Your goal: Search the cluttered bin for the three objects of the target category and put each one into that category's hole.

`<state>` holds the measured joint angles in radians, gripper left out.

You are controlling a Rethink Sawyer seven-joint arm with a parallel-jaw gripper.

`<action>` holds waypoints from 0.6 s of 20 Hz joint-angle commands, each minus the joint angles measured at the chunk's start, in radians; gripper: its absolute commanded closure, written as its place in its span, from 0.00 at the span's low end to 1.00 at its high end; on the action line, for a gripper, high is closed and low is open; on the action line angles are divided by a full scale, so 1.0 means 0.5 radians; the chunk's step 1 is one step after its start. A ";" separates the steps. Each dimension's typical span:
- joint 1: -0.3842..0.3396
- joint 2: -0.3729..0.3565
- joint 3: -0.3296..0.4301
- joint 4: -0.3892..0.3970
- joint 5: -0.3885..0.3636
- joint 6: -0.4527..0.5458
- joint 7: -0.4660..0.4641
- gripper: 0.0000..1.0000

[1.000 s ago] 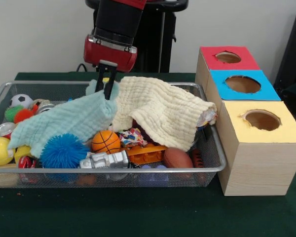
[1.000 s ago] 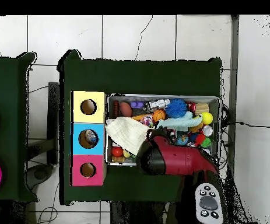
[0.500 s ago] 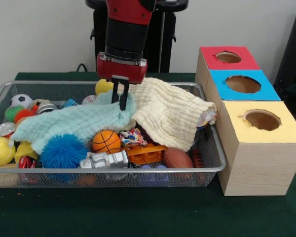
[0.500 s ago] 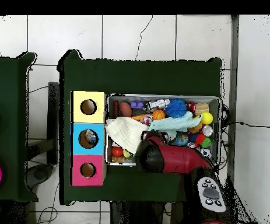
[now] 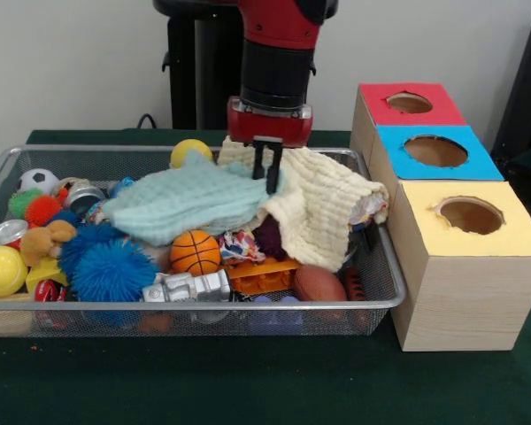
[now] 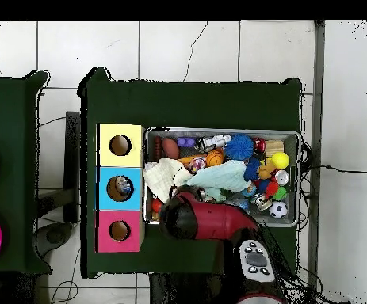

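Since the earlier frame the gripper (image 5: 267, 168), pinching the light blue cloth (image 5: 190, 199), is now farther toward the boxes (image 5: 442, 204), bunching the cloth against the cream cloth (image 5: 323, 208).

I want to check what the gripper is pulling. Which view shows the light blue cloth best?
The front view: the light blue cloth lies bunched atop the toys, with the gripper pinching its edge. The overhead view shows only part of the cloth, since the arm covers the rest.
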<state>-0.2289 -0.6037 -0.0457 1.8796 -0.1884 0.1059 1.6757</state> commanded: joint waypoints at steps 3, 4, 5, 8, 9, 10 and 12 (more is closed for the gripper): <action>0.165 0.039 0.009 0.211 0.295 -0.083 0.641 1.00; 0.178 0.040 -0.006 0.218 0.323 -0.085 0.651 1.00; 0.184 0.041 -0.012 0.231 0.343 -0.095 0.651 1.00; 0.206 0.042 -0.042 0.241 0.378 -0.109 0.638 1.00; 0.202 0.040 -0.042 0.248 0.382 -0.116 0.628 1.00; 0.216 0.042 -0.055 0.248 0.392 -0.117 0.622 1.00; 0.193 0.068 -0.051 0.225 0.380 -0.137 0.573 1.00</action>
<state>-0.1317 -0.6039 -0.0818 1.9344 -0.0552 0.0645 1.7103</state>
